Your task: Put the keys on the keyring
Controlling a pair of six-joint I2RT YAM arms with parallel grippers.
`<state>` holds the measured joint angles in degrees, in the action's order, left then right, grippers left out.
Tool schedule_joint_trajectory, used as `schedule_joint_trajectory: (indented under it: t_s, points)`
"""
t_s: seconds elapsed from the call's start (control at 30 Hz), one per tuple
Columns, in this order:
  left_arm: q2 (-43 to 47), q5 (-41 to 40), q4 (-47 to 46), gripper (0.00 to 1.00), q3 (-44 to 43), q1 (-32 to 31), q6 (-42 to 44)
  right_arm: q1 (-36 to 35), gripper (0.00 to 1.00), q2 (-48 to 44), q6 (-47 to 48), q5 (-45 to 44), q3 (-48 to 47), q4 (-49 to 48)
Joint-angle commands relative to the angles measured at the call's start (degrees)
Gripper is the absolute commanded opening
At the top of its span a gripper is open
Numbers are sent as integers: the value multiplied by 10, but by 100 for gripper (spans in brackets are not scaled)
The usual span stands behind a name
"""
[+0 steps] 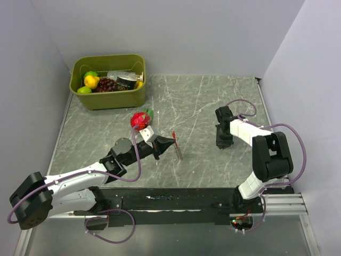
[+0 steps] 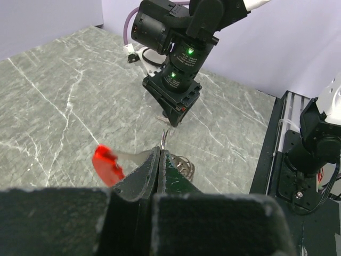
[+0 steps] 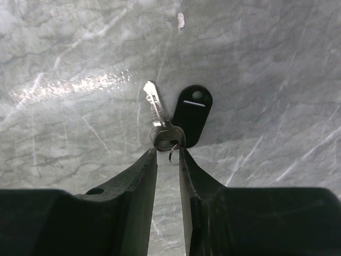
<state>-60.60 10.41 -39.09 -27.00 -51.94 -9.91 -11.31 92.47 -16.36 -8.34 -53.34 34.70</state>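
Observation:
My left gripper (image 2: 160,151) is shut on the keyring (image 2: 163,140). A bit of silver loop pokes out past the fingertips, and the red fob (image 2: 108,165) hangs to the left. From above, that gripper (image 1: 169,143) sits mid-table with the keyring (image 1: 176,141) at its tip. My right gripper (image 3: 167,150) points down at the table on the right. Its fingertips are still open, just at the head of a silver key (image 3: 160,120). A small ring and a black tag (image 3: 192,114) are joined to the key. The right gripper (image 1: 222,143) hides the key from above.
A red strawberry toy (image 1: 140,120) lies just behind my left gripper. An olive-green bin (image 1: 114,101) holding toy fruit and other items stands at the back left. Walls close in the marble table on three sides. The right arm's base rail runs along the near edge.

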Motion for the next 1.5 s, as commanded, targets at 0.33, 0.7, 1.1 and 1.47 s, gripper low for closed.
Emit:
schedule_joint_trajectory:
  t_s: [0.33, 0.7, 1.1, 1.47]
  points:
    - [17, 20, -64, 1, 8, 1, -12, 1, 10, 19, 7, -23, -34, 25]
    - [19, 21, -58, 1, 8, 2, -14, 2, 0, -13, 12, -18, -28, 22]
    - [15, 29, -25, 1, -6, 4, 10, -3, 0, -119, 46, 81, -22, -5]
    - [23, 34, 1, 1, -19, 5, 33, 1, 0, -264, 59, 328, 3, -99]
